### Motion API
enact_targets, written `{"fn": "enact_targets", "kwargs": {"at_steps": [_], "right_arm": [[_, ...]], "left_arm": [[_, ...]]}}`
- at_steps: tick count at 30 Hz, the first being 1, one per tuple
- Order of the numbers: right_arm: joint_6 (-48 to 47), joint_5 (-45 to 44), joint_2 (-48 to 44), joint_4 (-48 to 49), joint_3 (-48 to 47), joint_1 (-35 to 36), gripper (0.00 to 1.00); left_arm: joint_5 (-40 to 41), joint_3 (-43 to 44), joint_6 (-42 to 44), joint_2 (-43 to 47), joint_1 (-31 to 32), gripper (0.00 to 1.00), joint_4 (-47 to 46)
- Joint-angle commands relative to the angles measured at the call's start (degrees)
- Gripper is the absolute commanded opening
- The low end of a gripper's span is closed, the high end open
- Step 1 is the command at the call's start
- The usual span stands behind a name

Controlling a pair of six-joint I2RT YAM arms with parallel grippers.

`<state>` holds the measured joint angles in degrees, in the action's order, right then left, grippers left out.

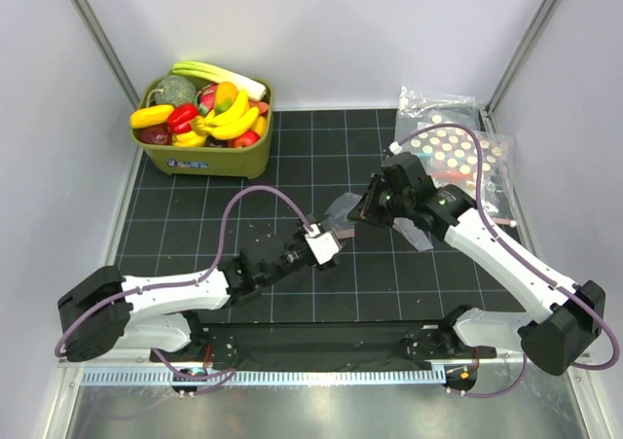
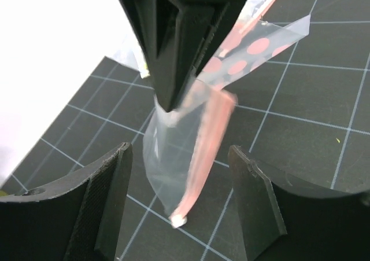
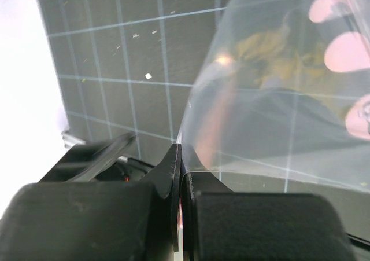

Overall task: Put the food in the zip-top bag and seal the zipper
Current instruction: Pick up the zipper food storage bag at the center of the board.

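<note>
Top view, far left at the back: green bin (image 1: 206, 159) on the black grid mat (image 1: 195, 225), heaped with the food (image 1: 209, 118), among it a yellow banana bunch (image 1: 232, 120) on top toward the bin's right side. Left of centre: left gripper (image 1: 329, 247), reaching in from the lower left, jaws spread wide, holding nothing. Same gripper in its own wrist view: fingers (image 2: 101, 209) standing well apart, one on either side of the hanging film, apparently clear of it. Centre of the mat, between the two grippers: zip-top bag (image 1: 343, 208), small, clear and crumpled, hung by its upper end and drooping toward the mat; contact of its lower tip with the mat not determinable. Down the bag's length: zipper (image 2: 203, 151), a thin pinkish-red strip, blurred, twisted with the film. Just right of centre: right gripper (image 1: 364, 211), tilted down from the upper right, closed tight on the bag's upper edge; in its own wrist view, fingers pressed flat together with the clear film pinched between them and billowing away beyond. Far right at the back: larger clear bags (image 1: 458, 152) printed with coloured dots, lying on the mat, well apart from the bin.
</note>
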<state>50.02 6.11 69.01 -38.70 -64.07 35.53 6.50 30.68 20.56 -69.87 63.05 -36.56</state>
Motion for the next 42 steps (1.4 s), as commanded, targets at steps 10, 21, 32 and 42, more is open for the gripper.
{"fn": "enact_targets", "kwargs": {"at_steps": [10,21,32,42], "right_arm": [[6.4,-6.9,-4.24,-3.23,-1.76,0.24,0.01],[7.11,-4.61,-3.36,-2.87,-1.32,0.16,0.01],[6.85,-3.74,-2.92,-2.35,-0.97,0.24,0.01],[6.85,-2.59,-2.48,-1.29,-0.35,0.24,0.01]], "left_arm": [[5.0,0.0,5.19,0.61,2.61,0.7,-4.66],[7.99,1.49,8.88,-3.87,4.28,0.69,-4.84],[11.87,3.51,9.94,-7.13,5.33,0.67,-4.93],[15.21,3.69,10.12,-7.92,5.24,0.64,-6.07]]}}
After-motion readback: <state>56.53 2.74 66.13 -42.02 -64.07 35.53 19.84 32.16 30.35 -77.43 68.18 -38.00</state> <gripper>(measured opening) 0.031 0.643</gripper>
